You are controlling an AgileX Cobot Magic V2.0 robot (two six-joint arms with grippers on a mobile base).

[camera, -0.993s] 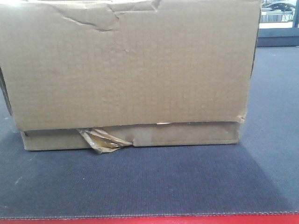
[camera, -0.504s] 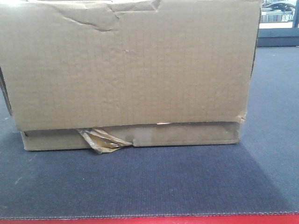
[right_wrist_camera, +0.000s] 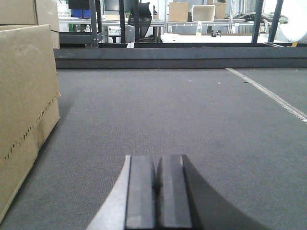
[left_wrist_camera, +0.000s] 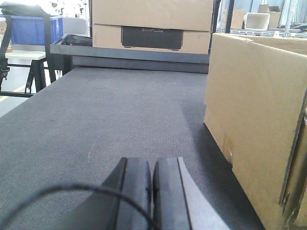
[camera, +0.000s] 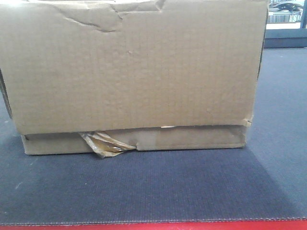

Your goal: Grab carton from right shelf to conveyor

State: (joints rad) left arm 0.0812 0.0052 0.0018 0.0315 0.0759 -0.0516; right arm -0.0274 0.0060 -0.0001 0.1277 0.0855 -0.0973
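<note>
The belt (camera: 158, 191) takes up most of the room here, a wide dark ribbed surface with a red strip along its near edge, and the box (camera: 134, 72) already sits flat on it, so to my eye the carrying is done and what remains is backing the arms out. The box stands well back from the red edge in the front view, with a dented top corner and a twist of yellowish tape (camera: 103, 143) hanging at its lower seam. Either side of it the belt lies bare: the left wrist view shows the box's side wall (left_wrist_camera: 254, 124) just to the right of the left gripper (left_wrist_camera: 151, 191), apart from it, and the right wrist view shows the box (right_wrist_camera: 26, 105) off to the left of the right gripper (right_wrist_camera: 157, 191), with open belt running to a dark far rail (right_wrist_camera: 192, 55). Both grippers sit low over the belt, pads pressed together with nothing between them, neither touching cardboard. I'd judge the next move needs only a straight pull-back, minding the box walls. Metal racks show in the background of both wrist views.
</note>
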